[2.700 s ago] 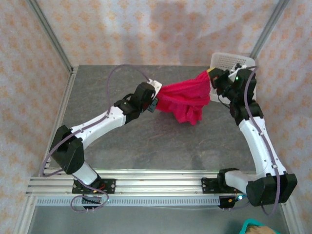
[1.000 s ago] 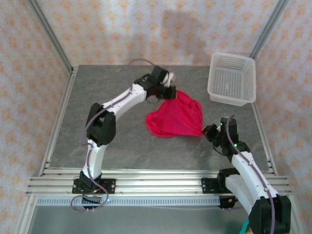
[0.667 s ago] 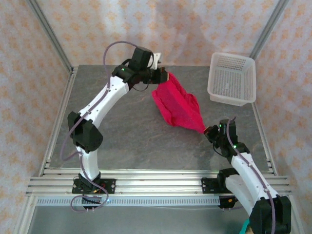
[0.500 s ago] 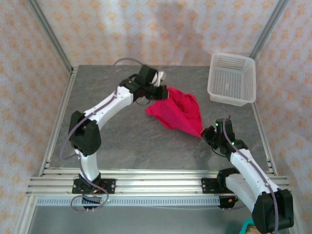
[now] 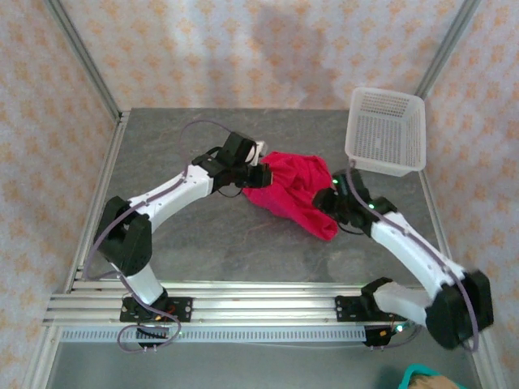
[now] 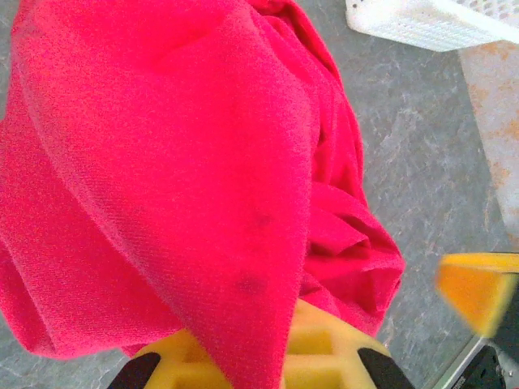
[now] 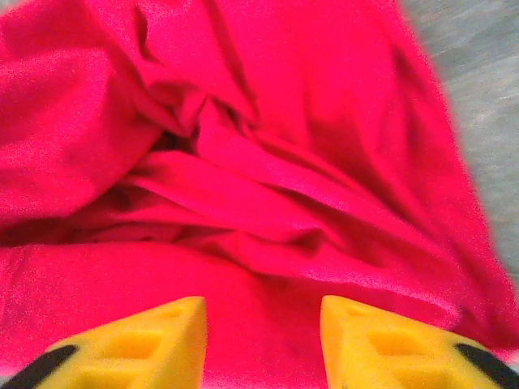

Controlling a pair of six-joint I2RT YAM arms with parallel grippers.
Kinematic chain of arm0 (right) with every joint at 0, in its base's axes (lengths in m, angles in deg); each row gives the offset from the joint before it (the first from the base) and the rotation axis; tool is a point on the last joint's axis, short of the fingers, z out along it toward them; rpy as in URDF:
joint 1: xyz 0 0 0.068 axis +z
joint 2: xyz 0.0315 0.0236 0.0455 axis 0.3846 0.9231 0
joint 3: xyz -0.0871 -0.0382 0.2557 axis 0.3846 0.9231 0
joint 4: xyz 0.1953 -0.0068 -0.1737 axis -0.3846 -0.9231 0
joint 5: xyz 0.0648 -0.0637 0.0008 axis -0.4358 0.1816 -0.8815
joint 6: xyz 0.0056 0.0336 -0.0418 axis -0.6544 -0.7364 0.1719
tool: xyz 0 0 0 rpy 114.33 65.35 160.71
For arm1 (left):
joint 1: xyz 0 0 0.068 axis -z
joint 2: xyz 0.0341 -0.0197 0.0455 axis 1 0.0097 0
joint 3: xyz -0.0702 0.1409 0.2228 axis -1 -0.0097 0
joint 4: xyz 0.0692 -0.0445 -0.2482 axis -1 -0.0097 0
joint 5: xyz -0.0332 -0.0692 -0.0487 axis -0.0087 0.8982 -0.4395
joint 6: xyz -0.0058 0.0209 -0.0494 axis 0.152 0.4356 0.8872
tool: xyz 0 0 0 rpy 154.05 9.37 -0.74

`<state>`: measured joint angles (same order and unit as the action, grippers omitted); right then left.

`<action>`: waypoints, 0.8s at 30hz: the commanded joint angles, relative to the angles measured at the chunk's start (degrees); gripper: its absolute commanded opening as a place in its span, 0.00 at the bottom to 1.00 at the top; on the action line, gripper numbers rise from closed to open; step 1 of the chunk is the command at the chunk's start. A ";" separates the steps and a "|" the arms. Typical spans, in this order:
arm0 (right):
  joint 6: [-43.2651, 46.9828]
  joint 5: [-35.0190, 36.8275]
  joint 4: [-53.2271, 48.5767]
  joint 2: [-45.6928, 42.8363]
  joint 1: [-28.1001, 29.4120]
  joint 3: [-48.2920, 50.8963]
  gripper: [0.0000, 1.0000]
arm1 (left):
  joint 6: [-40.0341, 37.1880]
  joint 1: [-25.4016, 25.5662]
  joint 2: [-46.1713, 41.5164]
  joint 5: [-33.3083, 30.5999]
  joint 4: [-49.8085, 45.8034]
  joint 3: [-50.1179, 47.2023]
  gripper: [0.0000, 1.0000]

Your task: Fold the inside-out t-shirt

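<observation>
The left hand (image 5: 258, 173), pressed together, pinches the 9 o'clock edge of the bright red-pink, soft-fabric short-sleeved t-shirt (image 5: 293, 193). The t-shirt lies bunched near the middle of the dark grey bench (image 5: 203, 243), between the two hands, with the white plastic mesh basket (image 5: 381, 162) apart at its 2 o'clock. The cloth looks light, limp and unbreakable. It will likely sag and crease rather than hold a shape, so hems, shoulder seams or corners seem the best holds. The right hand (image 7: 263, 340), fingers spread, sits over the heap's 3 o'clock side, pinching nothing.
</observation>
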<state>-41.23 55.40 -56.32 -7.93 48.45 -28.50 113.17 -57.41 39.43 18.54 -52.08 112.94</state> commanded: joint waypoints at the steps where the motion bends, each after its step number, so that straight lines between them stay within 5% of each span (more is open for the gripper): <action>1: 0.47 2.22 6.16 9.78 2.07 -4.82 0.51 | 0.26 0.23 -1.57 -2.28 1.04 -0.02 0.00; 8: -1.56 4.41 8.55 28.10 2.83 -14.15 0.56 | -0.62 0.16 -2.29 -2.95 -0.05 -0.23 0.00; 11: -1.47 3.97 7.95 29.61 2.83 -16.94 0.26 | -1.49 -0.25 -2.68 -3.61 -0.95 -0.44 0.00; 14: 0.52 4.30 3.21 25.40 2.74 -20.56 0.01 | -2.47 -2.39 -2.38 -4.06 -2.33 -0.11 0.00; 24: 8.63 -0.21 -13.50 0.68 -7.57 -35.77 0.00 | -2.72 -19.25 4.64 -5.57 -5.02 0.24 0.00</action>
<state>-35.85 56.78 -63.21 0.25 45.67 -62.09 111.01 -72.65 41.73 15.24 -54.42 113.07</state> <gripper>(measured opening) 0.062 0.068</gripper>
